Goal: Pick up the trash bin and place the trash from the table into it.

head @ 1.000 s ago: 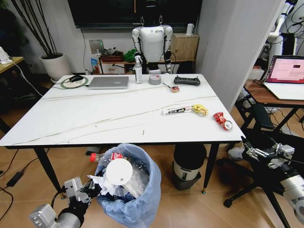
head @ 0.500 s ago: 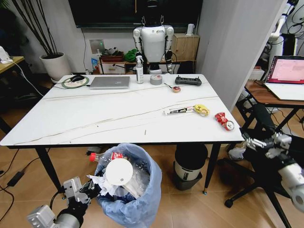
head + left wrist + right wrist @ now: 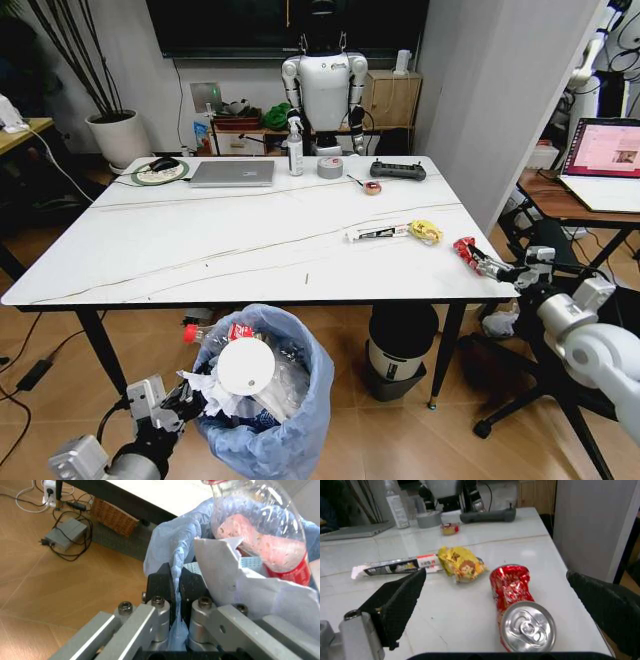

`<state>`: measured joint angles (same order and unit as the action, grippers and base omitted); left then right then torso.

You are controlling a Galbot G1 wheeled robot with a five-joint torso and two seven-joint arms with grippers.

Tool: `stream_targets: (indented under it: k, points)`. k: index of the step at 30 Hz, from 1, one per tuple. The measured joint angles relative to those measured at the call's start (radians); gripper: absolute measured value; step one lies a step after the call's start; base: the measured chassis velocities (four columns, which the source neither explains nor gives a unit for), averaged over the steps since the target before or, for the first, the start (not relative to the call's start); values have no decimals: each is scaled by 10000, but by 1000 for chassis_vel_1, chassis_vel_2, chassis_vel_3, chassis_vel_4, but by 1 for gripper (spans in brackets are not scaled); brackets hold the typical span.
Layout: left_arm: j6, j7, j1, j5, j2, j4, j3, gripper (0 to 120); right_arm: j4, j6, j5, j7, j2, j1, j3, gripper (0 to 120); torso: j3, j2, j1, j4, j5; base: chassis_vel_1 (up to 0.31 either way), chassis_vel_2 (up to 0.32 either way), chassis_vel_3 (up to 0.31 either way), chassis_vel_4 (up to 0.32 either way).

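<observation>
Bin: your small bin (image 3: 275, 400) with the light-blue bag sits low in front of the surface's near edge, on your left side, and is heaped with a white cup lid (image 3: 246, 366), crumpled tissue (image 3: 205, 392) and a clear red-capped bottle (image 3: 260, 521).
Left end effector: your left end effector (image 3: 175, 588) is closed, pinching the blue bag at the bin's rim; in the head view you see it at the bin's left side (image 3: 180, 405).
Trash on the surface: a crushed red can (image 3: 517, 613) lies on its side near the right-hand edge, its silver top facing your right wrist camera. Beside it, farther in, you have a yellow wrapper (image 3: 462, 564) touching a long white-and-black packet (image 3: 395, 566).
Right end effector: your right end effector (image 3: 497, 268) is at the surface's right edge, just at the red can (image 3: 466, 248). Two black fingers show, one on each side of the can, with nothing in their grip, so the end effector is open.
Surface: the white marble-look surface (image 3: 200, 245) also carries, at its far side, a laptop (image 3: 232, 173), a spray bottle (image 3: 295, 148), a tape roll (image 3: 329, 167) and a black controller (image 3: 396, 170).
</observation>
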<state>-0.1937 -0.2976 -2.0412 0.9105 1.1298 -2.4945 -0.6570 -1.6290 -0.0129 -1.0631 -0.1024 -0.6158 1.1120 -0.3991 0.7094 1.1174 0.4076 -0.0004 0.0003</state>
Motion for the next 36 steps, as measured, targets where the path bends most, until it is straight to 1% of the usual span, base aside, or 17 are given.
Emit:
stream_targets:
  k: [2, 4, 9, 11, 15, 32, 36]
  points:
    - [0, 1, 29, 1, 18, 89, 2, 0, 411, -180, -112, -208, 11, -342, 279, 100, 0, 0, 0, 0, -6, 0, 0, 0, 0]
    - [-1, 1, 40, 0, 20, 114, 8, 0, 493, -221, -126, -251, 15, -411, 349, 100, 0, 0, 0, 0, -4, 0, 0, 0, 0]
    - [-2, 3, 122, 6, 54, 259, 36, 0, 1004, -447, -194, -455, 43, -981, 1052, 100, -1, 0, -2, -1, -3, 0, 0, 0, 0]
    - [-3, 3, 151, 22, 72, 298, 26, 0, 1170, -497, -258, -479, 37, -1277, 1444, 100, -1, 0, -1, 2, -3, 0, 0, 0, 0]
    - [-3, 3, 192, 45, 96, 360, 12, 0, 1450, -501, -240, -511, -50, -1602, 1850, 100, -1, 0, -1, 3, -2, 0, 0, 0, 0]
    - [-8, -31, 330, 186, 44, 474, 1, 0, 1919, -354, -17, -664, -213, -1820, 2091, 100, -1, 0, -1, 1, -3, 0, 0, 0, 0]
    - [-8, -34, 334, 216, 28, 474, -21, 0, 1989, -325, -18, -679, -239, -1900, 2157, 86, -1, 0, -1, 1, -3, 0, 0, 0, 0]
